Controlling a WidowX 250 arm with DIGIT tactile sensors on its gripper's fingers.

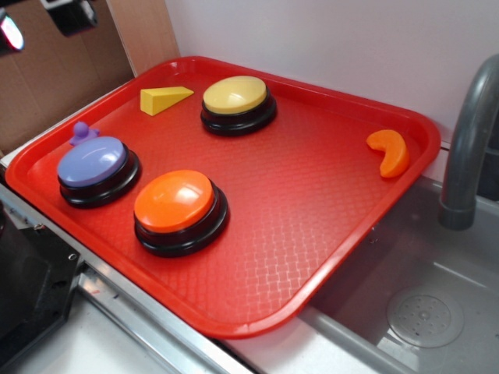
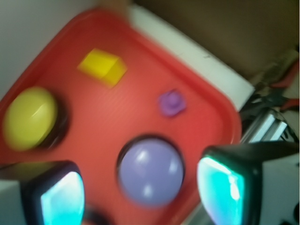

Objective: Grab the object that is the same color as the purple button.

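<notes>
The tiny purple object [image 1: 82, 133] with a knob on top sits on the red tray [image 1: 327, 202] near its left rim, just behind the purple button [image 1: 93, 163]. In the blurred wrist view the object [image 2: 171, 103] lies beyond the purple button [image 2: 150, 171]. My gripper [image 2: 140, 192] is open and empty, high above the tray, its two fingers either side of the button as seen from above. In the exterior view only a dark part of the arm [image 1: 74, 14] shows at the top left; the jaws are partly in frame.
On the tray also stand an orange-topped button [image 1: 175, 204] and a yellow-topped button [image 1: 236, 97]. A yellow wedge [image 1: 162, 99] lies at the back, an orange crescent [image 1: 389, 151] at the right. A grey faucet [image 1: 468, 148] and sink [image 1: 421, 304] are to the right.
</notes>
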